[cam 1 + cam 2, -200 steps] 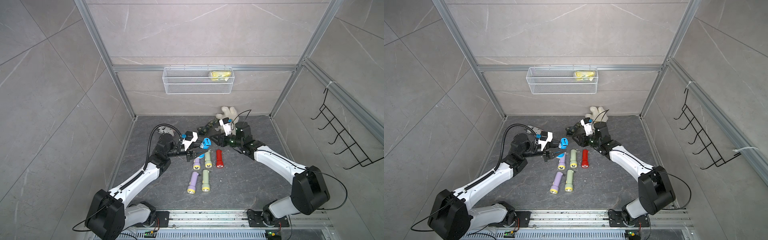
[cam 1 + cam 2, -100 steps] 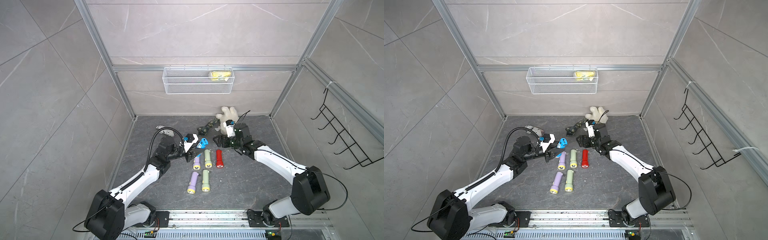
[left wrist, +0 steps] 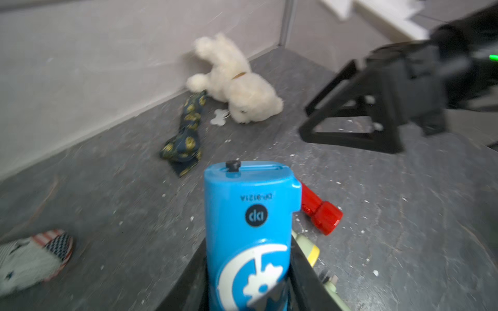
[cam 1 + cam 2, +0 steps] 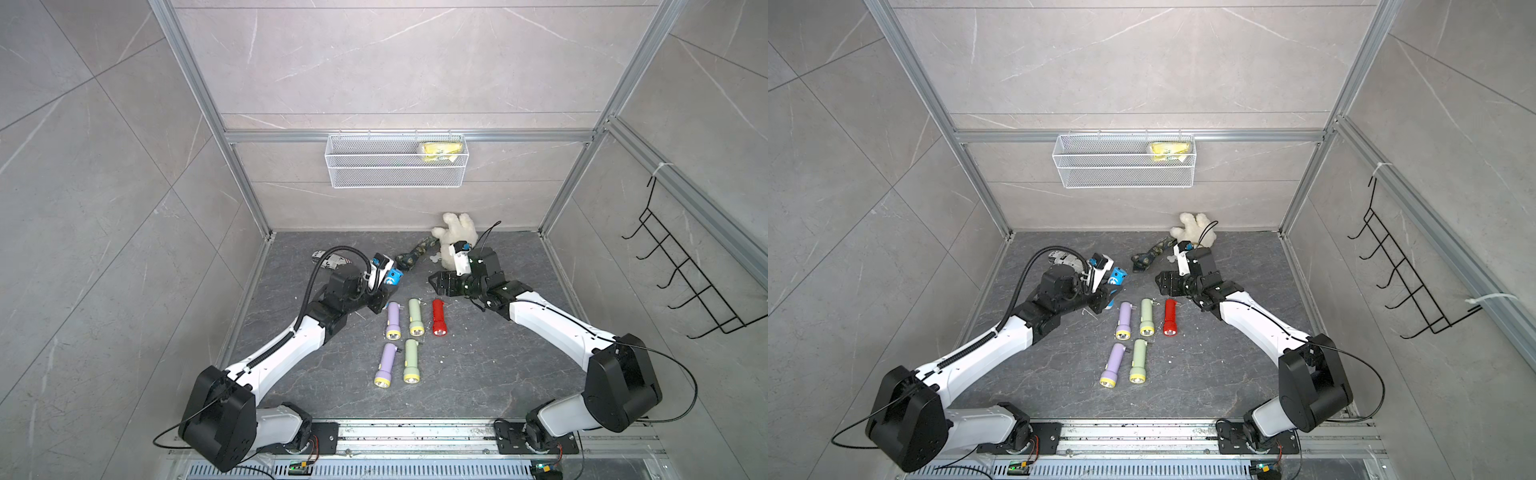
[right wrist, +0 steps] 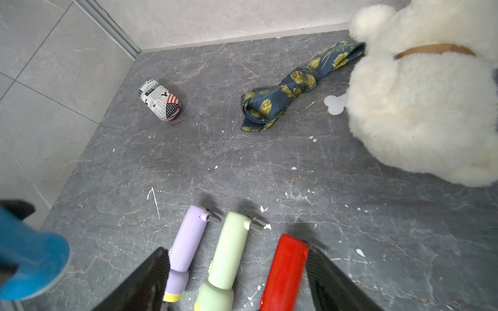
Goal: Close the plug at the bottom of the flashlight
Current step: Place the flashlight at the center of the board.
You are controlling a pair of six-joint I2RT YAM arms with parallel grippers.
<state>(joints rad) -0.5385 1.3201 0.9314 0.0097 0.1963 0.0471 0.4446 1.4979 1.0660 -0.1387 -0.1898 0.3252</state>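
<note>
My left gripper [image 4: 379, 300] [image 3: 248, 272] is shut on the blue flashlight [image 4: 393, 275] [image 4: 1117, 276] [image 3: 249, 215], held above the floor. Its flat bottom end [image 3: 250, 169] points up in the left wrist view, showing a slot and a small black knob, and no prongs stick out. My right gripper [image 4: 433, 282] [image 4: 1160, 282] [image 5: 237, 272] stands open and empty a short way right of it. In the right wrist view the blue flashlight [image 5: 27, 261] is at the picture's edge, outside the fingers [image 5: 151, 274].
Several flashlights lie on the floor: purple [image 4: 393, 320], green [image 4: 415, 318], red [image 4: 438, 318], plus purple [image 4: 385, 365] and green [image 4: 410, 361] nearer. A plush bear [image 4: 455, 237], patterned cloth [image 4: 415, 253] and rolled sock [image 4: 328, 262] lie at the back. A wire basket [image 4: 395, 166] hangs behind.
My right gripper has opened and drawn back from the blue flashlight. The left gripper has carried the flashlight slightly to the left, still shut on it.
</note>
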